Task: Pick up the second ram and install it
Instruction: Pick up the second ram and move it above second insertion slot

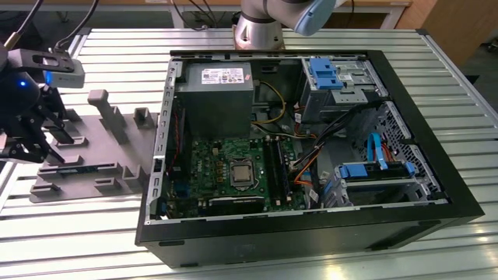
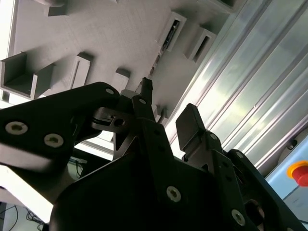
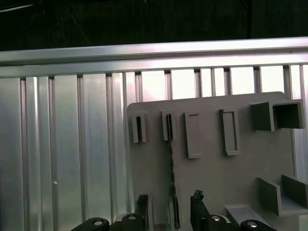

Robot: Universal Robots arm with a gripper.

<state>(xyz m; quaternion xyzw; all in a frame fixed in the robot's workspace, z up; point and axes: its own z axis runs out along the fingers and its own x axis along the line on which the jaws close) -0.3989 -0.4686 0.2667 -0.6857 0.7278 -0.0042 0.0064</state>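
The second ram (image 3: 171, 163) is standing on its edge in a narrow slot of the grey holder (image 3: 211, 183). In the first wrist view it is showing edge-on as a thin dark strip. It is sitting fully in that slot, not lifted.

I am holding my gripper (image 3: 169, 197) just above the holder with the fingers spread apart and grasping nothing. One finger (image 3: 142, 204) is hanging on each side of the stick, and a gap is showing on both sides, so I am straddling it without touching it.

The holder is lying flat on the slatted metal table (image 3: 72, 144). Just beside the holder, toward the exterior view's right, the open computer case (image 1: 311, 239) is lying on its side. The motherboard (image 1: 225, 157) and its long black slots (image 1: 279, 166) are facing up, well apart from the holder. I cannot tell whether any of those slots is filled.

As I am judging it, the work is standing at its very start. I am lined up over the stick, but the pick-up is not made and the install is not begun.
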